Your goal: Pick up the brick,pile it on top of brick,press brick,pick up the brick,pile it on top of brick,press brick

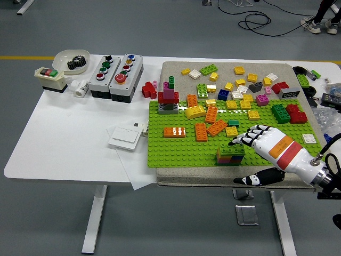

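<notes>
Several bricks already sat stacked [230,154] near the front edge of the green baseplate [181,149]; your right hand [264,143] hovered just right of them, fingers spread, holding nothing; whether more piling remained, you couldn't tell.

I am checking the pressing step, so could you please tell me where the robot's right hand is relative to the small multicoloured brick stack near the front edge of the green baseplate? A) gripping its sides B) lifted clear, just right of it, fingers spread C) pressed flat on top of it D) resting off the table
B: the right hand hovers just right of the small multicoloured brick stack, fingers spread, touching nothing on the green baseplate.
</notes>
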You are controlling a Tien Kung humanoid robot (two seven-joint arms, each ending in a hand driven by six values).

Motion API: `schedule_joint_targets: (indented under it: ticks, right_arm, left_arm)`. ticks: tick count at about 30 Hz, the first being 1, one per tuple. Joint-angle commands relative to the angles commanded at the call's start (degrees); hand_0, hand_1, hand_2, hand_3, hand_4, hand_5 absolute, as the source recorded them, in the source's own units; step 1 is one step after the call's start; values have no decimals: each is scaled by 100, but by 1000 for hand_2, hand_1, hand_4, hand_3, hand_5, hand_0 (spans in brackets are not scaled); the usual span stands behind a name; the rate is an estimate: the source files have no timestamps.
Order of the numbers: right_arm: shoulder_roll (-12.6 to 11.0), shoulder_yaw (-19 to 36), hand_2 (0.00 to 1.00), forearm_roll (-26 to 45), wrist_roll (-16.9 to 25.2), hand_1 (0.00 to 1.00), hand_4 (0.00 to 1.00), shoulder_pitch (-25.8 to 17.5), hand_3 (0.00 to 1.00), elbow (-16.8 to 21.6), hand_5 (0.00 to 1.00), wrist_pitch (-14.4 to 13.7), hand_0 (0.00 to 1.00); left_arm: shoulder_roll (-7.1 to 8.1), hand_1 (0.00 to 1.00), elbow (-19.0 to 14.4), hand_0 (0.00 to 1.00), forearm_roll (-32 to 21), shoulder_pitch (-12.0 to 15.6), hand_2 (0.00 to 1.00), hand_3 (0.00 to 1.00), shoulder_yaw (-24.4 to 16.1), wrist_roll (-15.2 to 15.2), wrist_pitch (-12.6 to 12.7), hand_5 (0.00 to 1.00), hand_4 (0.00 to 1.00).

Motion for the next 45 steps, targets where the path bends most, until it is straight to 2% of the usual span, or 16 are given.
schedule_joint_targets:
  ticks: [8,9,14,15,28,31,38,39,44,45]
  right_arm:
    - [81,354,747,146,-86,691,998,-83,787,-32,748,-65,800]
    - [124,496,774,262,-121,723,998,-100,792,-38,750,-65,836]
    - [288,915,774,714,-205,723,998,-124,792,-89,750,4,836]
    - [325,992,802,844,-225,758,998,-131,800,-101,753,29,843]
    - [791,1694,830,2965,-522,782,998,-266,826,-133,757,316,839]
    - [936,1843,830,3630,-603,782,998,-276,826,-134,757,463,839]
    - [1081,2010,831,5229,-803,782,998,-239,828,-138,766,859,841]
    - [1086,2026,830,5453,-823,786,998,-237,827,-145,821,884,853]
    - [1097,2144,830,6470,-924,786,998,-230,827,-257,821,1001,853]
    - [1101,2167,833,6582,-934,798,998,-231,834,-295,890,1019,879]
  left_arm:
    - [0,729,3,678,8,-6,735,594,-5,-5,-6,662,684]
    - [-1,729,5,678,-3,-13,735,594,1,-10,-5,661,684]
    - [-5,729,8,678,-24,-42,735,594,23,-25,-1,661,684]
    - [-5,726,8,677,-34,-48,735,593,31,-30,1,662,684]
    - [-20,724,7,676,-60,-111,735,592,66,-46,5,662,684]
    - [-20,724,1,676,-46,-122,735,592,61,-40,0,662,684]
    - [-28,724,-6,676,-29,-149,735,593,55,-33,-7,663,684]
    - [-29,724,-6,675,-29,-151,736,593,55,-33,-7,662,684]
    - [-44,724,7,675,-26,-141,736,593,38,-35,-6,662,684]
    - [-45,724,11,675,-4,-141,736,593,30,-34,-13,662,684]
